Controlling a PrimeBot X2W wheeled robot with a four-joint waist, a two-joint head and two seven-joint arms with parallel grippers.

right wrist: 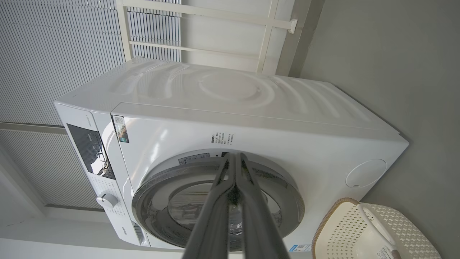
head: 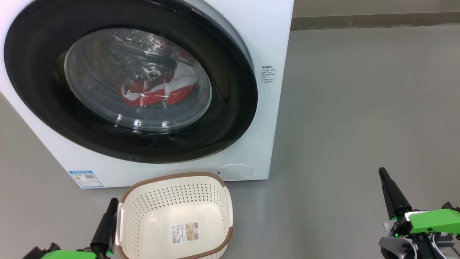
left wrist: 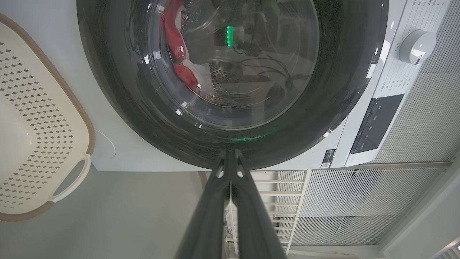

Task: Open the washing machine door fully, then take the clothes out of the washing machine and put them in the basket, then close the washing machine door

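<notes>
The washing machine [head: 273, 43] [right wrist: 251, 118] stands ahead with its door [head: 46, 108] [left wrist: 334, 108] [right wrist: 287, 201] closed or nearly so. Red and white clothes [head: 154, 91] [left wrist: 176, 43] lie in the drum behind the glass. An empty cream basket [head: 176, 219] [left wrist: 36, 118] [right wrist: 377, 233] rests on the floor before the machine. My left gripper [head: 113, 203] [left wrist: 230, 153] is shut, low at the left beside the basket. Low at the right, my right gripper [head: 382, 172] [right wrist: 234, 156] is shut too, well away from the machine.
Grey floor [head: 359, 108] stretches to the right of the machine as far as a wall base. A control panel [left wrist: 377, 122] and a round dial [left wrist: 417, 46] sit on the machine's front. White rails and slatted panels [left wrist: 341, 201] stand beside the machine.
</notes>
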